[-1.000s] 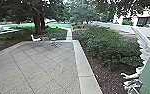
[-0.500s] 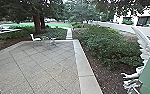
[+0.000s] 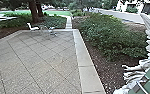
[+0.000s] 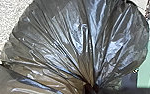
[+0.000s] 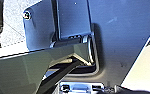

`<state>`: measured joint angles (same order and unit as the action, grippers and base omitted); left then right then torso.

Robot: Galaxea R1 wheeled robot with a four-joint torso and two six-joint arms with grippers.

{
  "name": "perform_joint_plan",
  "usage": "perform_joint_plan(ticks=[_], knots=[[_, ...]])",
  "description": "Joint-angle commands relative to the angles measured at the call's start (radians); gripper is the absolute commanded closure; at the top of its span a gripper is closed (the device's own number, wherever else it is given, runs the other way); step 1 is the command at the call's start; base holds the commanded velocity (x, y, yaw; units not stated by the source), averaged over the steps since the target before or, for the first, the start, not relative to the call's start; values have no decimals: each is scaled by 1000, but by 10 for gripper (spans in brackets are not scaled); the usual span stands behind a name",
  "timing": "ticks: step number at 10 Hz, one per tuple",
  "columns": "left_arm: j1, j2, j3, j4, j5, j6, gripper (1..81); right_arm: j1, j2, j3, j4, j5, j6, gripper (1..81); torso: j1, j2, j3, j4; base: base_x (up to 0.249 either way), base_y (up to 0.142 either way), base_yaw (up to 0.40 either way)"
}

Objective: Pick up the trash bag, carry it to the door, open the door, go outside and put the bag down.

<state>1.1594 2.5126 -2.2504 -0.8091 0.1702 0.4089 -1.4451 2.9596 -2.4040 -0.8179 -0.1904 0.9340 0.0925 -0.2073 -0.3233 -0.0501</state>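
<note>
The dark, shiny trash bag (image 4: pixel 66 42) looms large in the left wrist view, its plastic drawn into folds that meet at a gathered neck. My left gripper (image 4: pixel 91 88) is shut on that neck, with the full part of the bag bulging beyond it. A green panel (image 3: pixel 149 81) stands at the lower right of the head view; whether it is part of a door I cannot tell. In the right wrist view the robot's dark plate and jointed bar lie over pale ground, and the state of my right gripper is unclear.
Paving (image 3: pixel 41 60) stretches ahead, bordered by a pale curb (image 3: pixel 87 68). Bushes (image 3: pixel 111 37) grow right of it. At the patio's far end are a white chair (image 3: pixel 32 27) and a small table (image 3: pixel 51 30). Pale, uneven shapes (image 3: pixel 136 71) adjoin the green panel.
The head camera has moved, tipping further down, so the whole scene sits higher and more of the near paving shows.
</note>
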Motion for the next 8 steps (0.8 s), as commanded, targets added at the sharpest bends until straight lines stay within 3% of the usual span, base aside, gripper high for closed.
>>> perform_joint_plan(ticks=[1,2,4,8], knots=[[-204,-75,-56,-65,181,-5,811,19,8,28,-7,-61,-15,10,0,0,-67,0,0,0,0],[-249,-70,-98,-74,233,-5,811,19,6,28,-9,-61,-15,10,0,0,-25,0,0,0,0],[-325,-32,-222,-84,308,-5,811,19,8,31,-9,-61,-15,10,0,1,-48,0,0,0,0],[-434,46,-426,-107,370,-5,811,16,5,33,-10,-63,-15,10,1,1,-49,0,0,0,0]])
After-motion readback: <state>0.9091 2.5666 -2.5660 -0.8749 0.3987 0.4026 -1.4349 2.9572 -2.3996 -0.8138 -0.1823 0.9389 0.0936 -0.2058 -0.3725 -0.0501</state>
